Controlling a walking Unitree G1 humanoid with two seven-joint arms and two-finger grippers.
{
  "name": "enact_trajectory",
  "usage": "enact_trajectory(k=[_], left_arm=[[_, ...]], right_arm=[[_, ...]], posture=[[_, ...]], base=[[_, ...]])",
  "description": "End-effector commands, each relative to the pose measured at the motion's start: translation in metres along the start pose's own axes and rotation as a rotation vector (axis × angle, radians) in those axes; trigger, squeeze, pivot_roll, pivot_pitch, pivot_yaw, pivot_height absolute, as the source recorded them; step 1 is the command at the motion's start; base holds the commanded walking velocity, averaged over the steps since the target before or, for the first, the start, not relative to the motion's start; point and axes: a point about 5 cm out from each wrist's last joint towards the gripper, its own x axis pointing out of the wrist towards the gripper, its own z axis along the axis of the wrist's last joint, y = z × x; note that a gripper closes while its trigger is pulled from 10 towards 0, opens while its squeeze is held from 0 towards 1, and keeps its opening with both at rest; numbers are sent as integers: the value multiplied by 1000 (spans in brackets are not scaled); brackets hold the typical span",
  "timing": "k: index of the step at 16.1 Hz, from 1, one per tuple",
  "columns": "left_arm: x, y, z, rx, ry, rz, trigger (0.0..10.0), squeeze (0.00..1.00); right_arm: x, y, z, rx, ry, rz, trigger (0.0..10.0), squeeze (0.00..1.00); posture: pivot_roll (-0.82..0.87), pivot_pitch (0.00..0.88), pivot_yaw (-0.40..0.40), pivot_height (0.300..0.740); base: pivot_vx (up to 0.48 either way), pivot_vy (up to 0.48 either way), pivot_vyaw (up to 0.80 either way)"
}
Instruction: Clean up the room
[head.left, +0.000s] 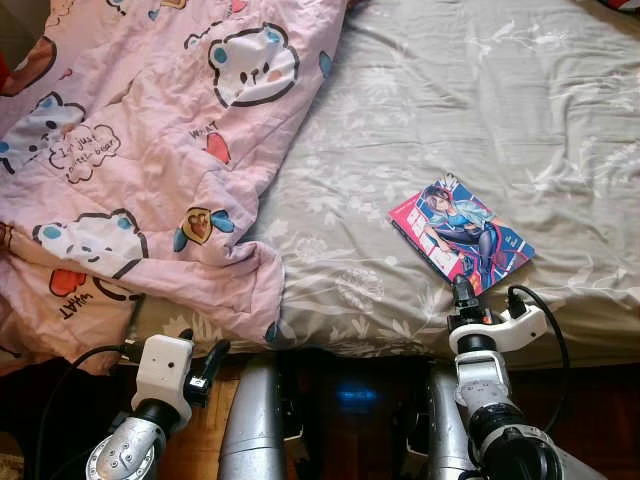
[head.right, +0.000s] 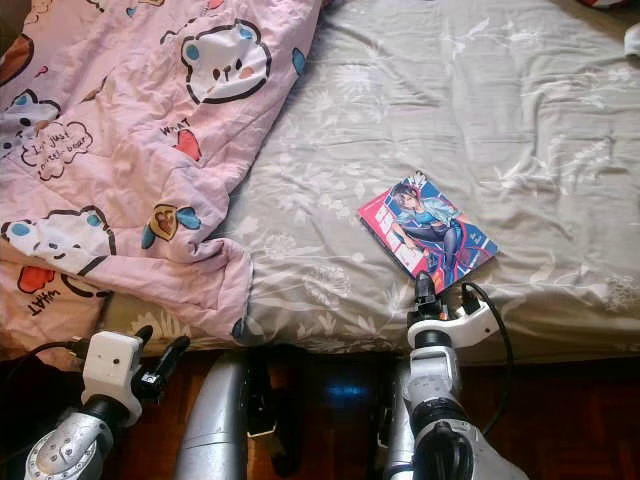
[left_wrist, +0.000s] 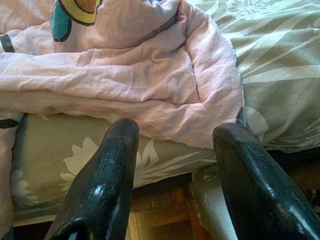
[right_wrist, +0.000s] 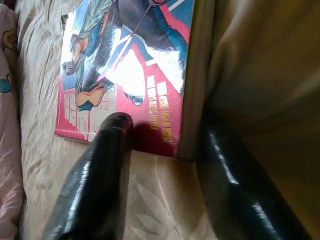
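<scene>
The right pincer sits at the near edge of the bed, its two black fingers spread moderately apart and empty. In the right wrist view one finger lies over the near corner of the book and the other runs alongside its edge, so the pincer seems lined up to straddle that corner, probably because a thin flat book on soft bedding is easiest taken by an edge. The book lies flat, cover up, turned at an angle, on the grey flowered sheet toward the near right of the bed, well apart from the blanket.

The left pincer hangs lower, just below the mattress edge on the near left, fingers wide open and holding nothing. It points at the folded near corner of the pink bear-print blanket, which is rumpled over the left half of the bed and spills over the near edge, likely awaiting straightening.
</scene>
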Motion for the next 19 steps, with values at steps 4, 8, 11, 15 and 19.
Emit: enact_trajectory(k=[4, 8, 11, 15, 19], left_arm=[[-4, 1, -11, 1, 58, 5, 10000, 0], [-1, 2, -11, 1, 54, 8, 10000, 0], [5, 2, -13, 0, 54, 12, 10000, 0], [21, -1, -13, -14, 31, 21, 10000, 0], [36, -7, -17, -37, 24, 31, 10000, 0]], right_arm=[[-7, -5, -14, 5, 54, -4, 0, 0], [-10, -8, -14, -7, 49, -15, 0, 0], [-13, -11, -11, -80, 44, -6, 0, 0], [-13, -5, 1, -260, -16, 63, 0, 0], [-19, -3, 15, -492, -76, 94, 0, 0]], posture=[[208, 401, 135, 597], [204, 394, 134, 597], [174, 369, 121, 597], [126, 325, 95, 597], [77, 274, 64, 597]], base=[[0, 0, 0], [0, 0, 0], [0, 0, 0], [0, 0, 0], [0, 0, 0]])
